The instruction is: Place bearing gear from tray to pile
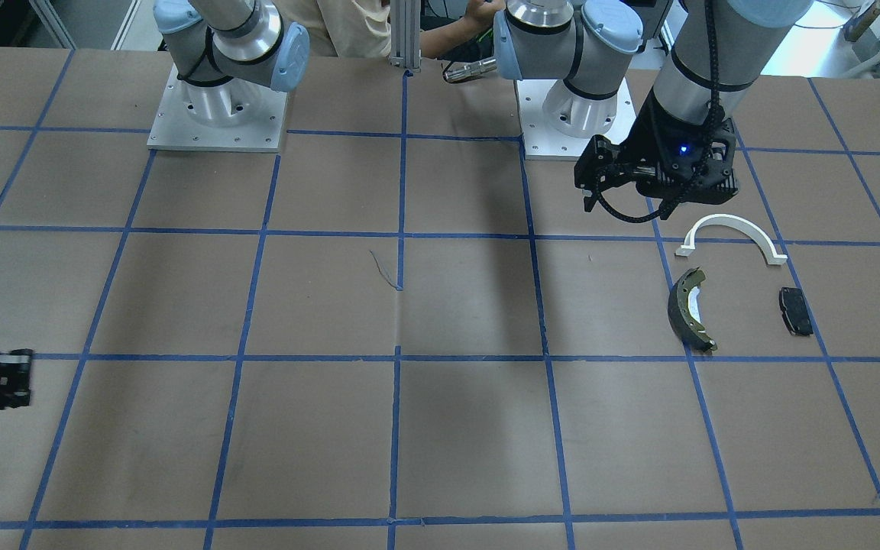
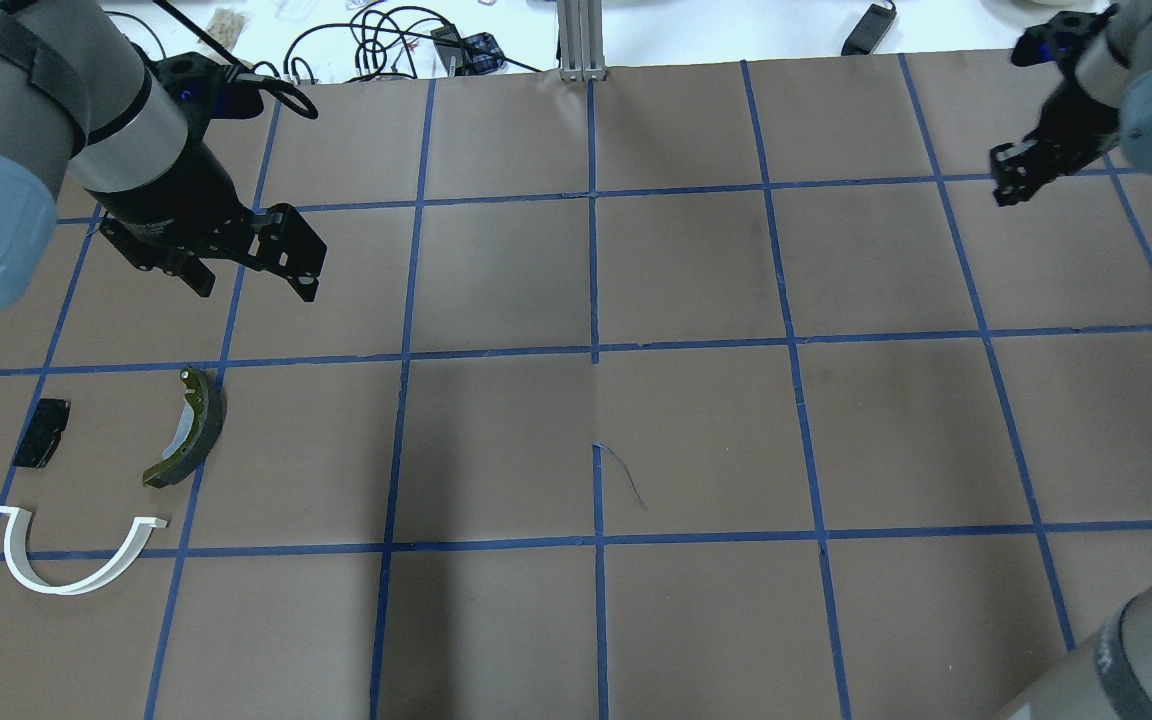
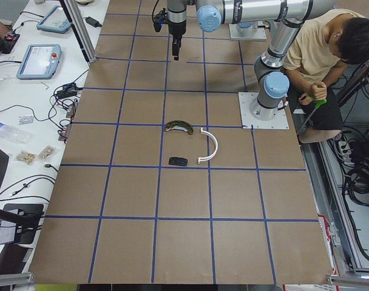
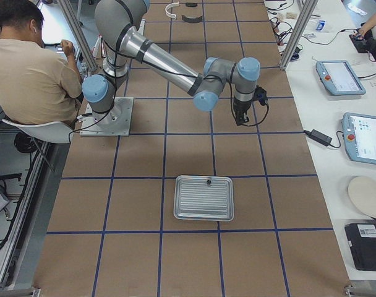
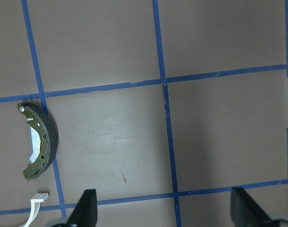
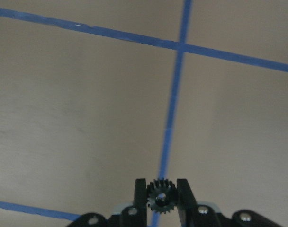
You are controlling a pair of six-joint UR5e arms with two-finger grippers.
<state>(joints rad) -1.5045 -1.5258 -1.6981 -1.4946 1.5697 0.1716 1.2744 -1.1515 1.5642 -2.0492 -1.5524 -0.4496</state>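
Bearing gear (image 6: 161, 196): pinched by its toothed rim in the right gripper (image 6: 161, 189), teeth showing above the pads; off the tray, above the bare table (image 2: 696, 430).
Right jaws: narrow, closed onto the gear; a grip across the rim probably stops so small a part from rolling out in transit.
Left gripper (image 5: 165, 213): jaws spread wide, nothing between them; hovering near the pile, probably parked.
Tray (image 4: 200, 204): ridged, flat on the robot's right side; one small dark item near an edge, too small to identify.
Pile: white half-ring bracket (image 2: 76, 572), brake shoe (image 2: 191, 425), black pad (image 2: 41, 445); loose on the table, near one another, not touching.
Progress: gear lifted, well apart from the pile; crossing judged pending.
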